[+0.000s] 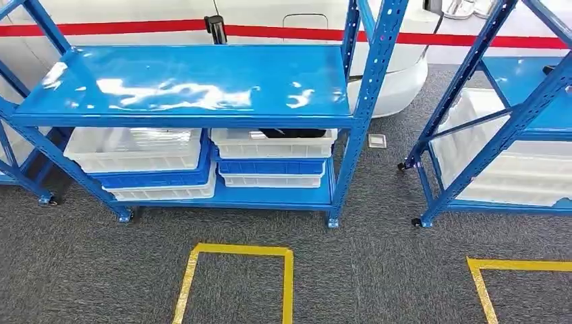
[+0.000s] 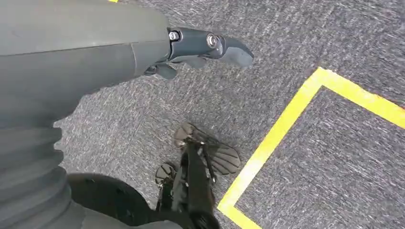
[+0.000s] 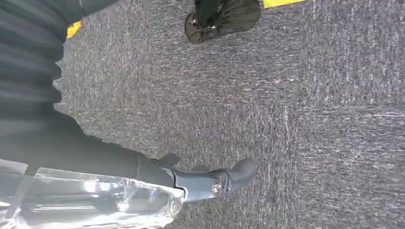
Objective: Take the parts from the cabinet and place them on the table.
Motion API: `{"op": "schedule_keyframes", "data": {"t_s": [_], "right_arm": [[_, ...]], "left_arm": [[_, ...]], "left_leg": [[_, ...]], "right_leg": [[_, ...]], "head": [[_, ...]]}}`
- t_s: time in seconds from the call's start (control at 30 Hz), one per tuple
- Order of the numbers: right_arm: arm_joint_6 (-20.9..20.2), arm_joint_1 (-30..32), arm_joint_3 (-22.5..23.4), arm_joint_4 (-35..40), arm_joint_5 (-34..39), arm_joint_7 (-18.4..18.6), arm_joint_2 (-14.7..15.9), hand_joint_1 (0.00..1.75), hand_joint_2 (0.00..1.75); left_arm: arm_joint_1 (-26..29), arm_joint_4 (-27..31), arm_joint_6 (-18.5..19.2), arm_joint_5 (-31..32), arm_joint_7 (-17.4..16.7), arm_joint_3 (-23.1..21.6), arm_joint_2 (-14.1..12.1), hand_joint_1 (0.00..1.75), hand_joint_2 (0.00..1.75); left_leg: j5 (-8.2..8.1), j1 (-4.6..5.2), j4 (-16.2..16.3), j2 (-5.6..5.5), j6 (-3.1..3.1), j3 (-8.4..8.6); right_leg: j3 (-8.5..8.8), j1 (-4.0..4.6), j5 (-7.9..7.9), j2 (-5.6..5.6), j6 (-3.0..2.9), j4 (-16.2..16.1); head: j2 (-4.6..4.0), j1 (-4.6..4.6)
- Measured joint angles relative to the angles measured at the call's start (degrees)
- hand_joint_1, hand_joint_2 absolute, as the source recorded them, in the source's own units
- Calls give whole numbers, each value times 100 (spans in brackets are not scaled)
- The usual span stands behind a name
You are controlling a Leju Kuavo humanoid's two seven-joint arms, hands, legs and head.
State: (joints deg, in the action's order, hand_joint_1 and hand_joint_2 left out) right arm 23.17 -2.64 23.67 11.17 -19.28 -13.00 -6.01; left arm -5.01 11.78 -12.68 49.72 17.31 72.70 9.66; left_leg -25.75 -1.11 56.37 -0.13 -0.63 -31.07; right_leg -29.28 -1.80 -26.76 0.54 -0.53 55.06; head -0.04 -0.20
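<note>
My right hand (image 3: pixel 191 179), its back covered in clear plastic, is empty over grey carpet (image 3: pixel 310 119); my left hand (image 2: pixel 191 52) hangs empty, fingers loosely apart. Blue cabinet (image 1: pixel 182 84) ahead.

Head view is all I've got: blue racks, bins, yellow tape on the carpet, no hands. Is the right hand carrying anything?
Observer: No. In the right wrist view the right hand hangs empty above the carpet, clear plastic over its back.
Operator: Left hand?
Observer: In the left wrist view the left hand hangs over the carpet with nothing showing in it. Its fingers are mostly hidden, so I can't tell if it's open or shut.
Operator: Any tape near it?
Observer: A yellow tape corner lies on the carpet beneath that hand.
</note>
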Motion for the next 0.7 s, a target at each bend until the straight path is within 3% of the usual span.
{"op": "schedule_keyframes", "data": {"t_s": [0.03, 0.13, 0.17, 0.23, 0.27, 0.33, 0.37, 0.4, 0.43, 0.5, 0.53, 0.57, 0.67, 0.7], "right_arm": [[0, -2, 0, 2, 0, 0, -6, 0, 175], [0, 2, -2, 2, -4, 7, -20, 0, 175], [0, -2, -4, 2, -2, 7, -20, 0, 175], [0, -7, -7, 2, -4, 7, 0, 0, 175], [0, -5, -7, 2, -4, 7, -2, 0, 175], [0, -3, -11, 2, -4, 7, 2, 0, 175], [0, 8, -13, 0, -4, 9, 0, 0, 175], [0, 18, -15, 0, -4, 20, 2, 0, 175], [0, 20, -15, 0, -7, 26, 7, 0, 175], [0, 4, -22, 0, -20, 33, 28, 0, 175], [0, -4, -24, 0, -26, 35, 31, 0, 175], [-2, -18, -28, 0, -28, 44, 28, 0, 175], [0, -10, -33, 0, -35, 50, 29, 0, 175], [0, -8, -33, 0, -37, 50, 17, 0, 175]], "left_arm": [[-2, 0, 0, 0, -2, 0, -4, 0, 175], [-6, 0, -2, 0, -7, 0, -4, 0, 175], [-6, 0, -4, 0, -7, 2, 2, 0, 175], [-11, 0, -2, 0, -4, 2, 15, 0, 175], [-14, 0, -2, 0, -4, 2, 15, 0, 175], [-13, 0, -4, 0, -7, 2, 13, 0, 175], [-10, 0, -4, 0, -7, 2, 13, 0, 175], [-8, 0, -4, 0, -9, 2, 13, 0, 175], [-9, 0, -7, 0, -15, 2, 15, 0, 175], [-10, 0, -11, 2, -20, 2, 22, 0, 175], [-11, 0, -13, 2, -22, 2, 24, 0, 175], [-12, 0, -20, 2, -31, 2, 24, 0, 175], [-12, 0, -35, 2, -35, 2, 22, 0, 175], [-12, 0, -37, 2, -35, 2, 17, 0, 175]], "left_leg": [[1, 35, 20, 7, -28, -14], [10, 85, 9, 5, -139, -44], [115, 1, -169, 13, -220, 34], [166, 41, -228, 30, -294, 57], [171, 45, -226, 31, -296, 56], [176, 67, -224, 36, -299, 34], [176, 73, -217, 34, -299, 24], [177, 78, -217, 31, -298, 25], [178, 78, -216, 24, -294, 28], [167, 76, -186, 20, -265, 39], [146, 83, -134, 20, -228, 21], [77, 136, -56, 19, -164, -19], [61, 96, -66, 20, -91, -12], [51, 74, -29, 21, -69, -24]], "right_leg": [[-13, 70, -13, 2, 50, 3], [-10, 41, 12, -6, 174, -51], [-35, 75, -17, -17, 196, -4], [-242, 70, -277, -30, 123, 421], [-296, 70, -329, -27, 110, 521], [-787, 51, -724, -28, 72, 1516], [-964, 52, -817, -29, 93, 1868], [-1000, 51, -767, -29, 142, 1906], [-875, 50, -620, -29, 201, 1645], [-298, 38, -176, -45, 303, 504], [-57, 28, -66, -73, 295, 41], [-90, 67, -28, -60, 225, -10], [-106, 78, -12, -58, 96, 5], [-80, -7, 21, -58, 49, -9]], "head": [[0, 11], [2, 4], [2, 4], [0, 35], [0, 39], [2, 55], [2, 61], [0, 59], [0, 57], [0, 61], [0, 63], [0, 57], [2, 35], [0, 48]]}}
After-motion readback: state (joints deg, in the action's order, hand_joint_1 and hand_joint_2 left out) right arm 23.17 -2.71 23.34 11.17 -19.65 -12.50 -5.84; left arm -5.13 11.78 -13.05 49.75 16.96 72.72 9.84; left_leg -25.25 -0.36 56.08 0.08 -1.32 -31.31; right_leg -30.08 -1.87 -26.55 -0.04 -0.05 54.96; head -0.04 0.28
